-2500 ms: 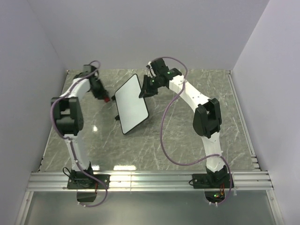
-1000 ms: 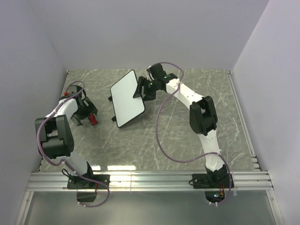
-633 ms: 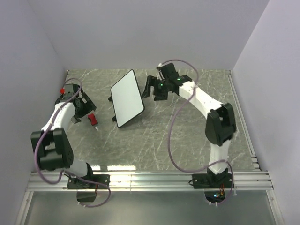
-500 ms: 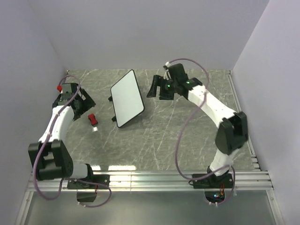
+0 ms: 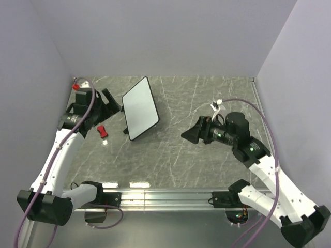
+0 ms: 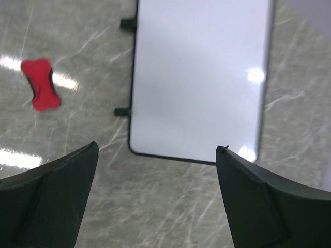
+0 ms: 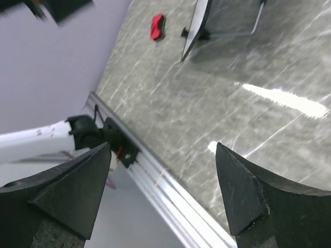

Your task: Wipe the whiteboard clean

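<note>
Now that both arms have drawn back, the right gripper (image 5: 190, 133) hangs released, well to the right of the whiteboard (image 5: 140, 109), which stands wiped clean at the table's (image 5: 207, 98) far left-centre. The left gripper (image 6: 158, 149) gapes empty beside it, near the red eraser (image 5: 102, 131).

Whiteboard (image 6: 199, 77) smooth, glossy white (lamp glare on it); table (image 5: 207, 98) polished marble-look; rail (image 5: 170, 199) brushed metal.

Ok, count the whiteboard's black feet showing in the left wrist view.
2, both on the picture-left edge of the whiteboard: the upper foot near the top corner, the lower foot farther down. Others may be hidden.
</note>
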`<move>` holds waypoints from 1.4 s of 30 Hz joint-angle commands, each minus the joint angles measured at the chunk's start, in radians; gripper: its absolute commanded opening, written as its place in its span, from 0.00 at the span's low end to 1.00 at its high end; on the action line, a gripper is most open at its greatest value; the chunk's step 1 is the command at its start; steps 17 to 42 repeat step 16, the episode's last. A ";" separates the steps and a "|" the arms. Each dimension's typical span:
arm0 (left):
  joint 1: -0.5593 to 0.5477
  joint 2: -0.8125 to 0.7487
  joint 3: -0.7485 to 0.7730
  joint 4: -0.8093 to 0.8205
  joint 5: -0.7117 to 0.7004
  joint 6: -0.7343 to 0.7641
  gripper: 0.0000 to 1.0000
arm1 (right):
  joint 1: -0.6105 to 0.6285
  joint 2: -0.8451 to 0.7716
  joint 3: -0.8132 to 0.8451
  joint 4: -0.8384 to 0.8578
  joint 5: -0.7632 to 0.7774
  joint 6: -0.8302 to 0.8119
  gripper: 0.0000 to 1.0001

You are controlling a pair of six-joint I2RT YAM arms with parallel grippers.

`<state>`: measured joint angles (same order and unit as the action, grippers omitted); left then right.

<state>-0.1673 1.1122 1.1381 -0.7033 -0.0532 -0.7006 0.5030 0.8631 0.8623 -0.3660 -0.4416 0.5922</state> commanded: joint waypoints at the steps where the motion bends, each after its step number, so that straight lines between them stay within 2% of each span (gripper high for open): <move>1: -0.003 -0.029 0.159 -0.033 0.018 0.018 0.99 | 0.009 -0.076 -0.075 0.047 -0.032 0.050 0.88; 5: -0.001 0.014 0.345 -0.116 0.024 0.042 0.99 | 0.009 -0.183 -0.120 -0.031 -0.026 0.041 0.88; 9: -0.001 0.032 0.422 -0.191 0.013 0.027 0.99 | 0.009 -0.248 -0.128 -0.106 -0.013 0.028 0.88; 12: -0.001 0.005 0.413 -0.206 0.030 0.035 0.99 | 0.008 -0.300 -0.137 -0.157 -0.002 0.029 0.88; 16: -0.001 -0.049 0.385 -0.228 -0.014 0.058 1.00 | 0.009 -0.377 -0.161 -0.203 0.009 0.040 0.88; 42: -0.001 -0.049 0.385 -0.228 -0.014 0.058 1.00 | 0.009 -0.377 -0.161 -0.203 0.009 0.040 0.88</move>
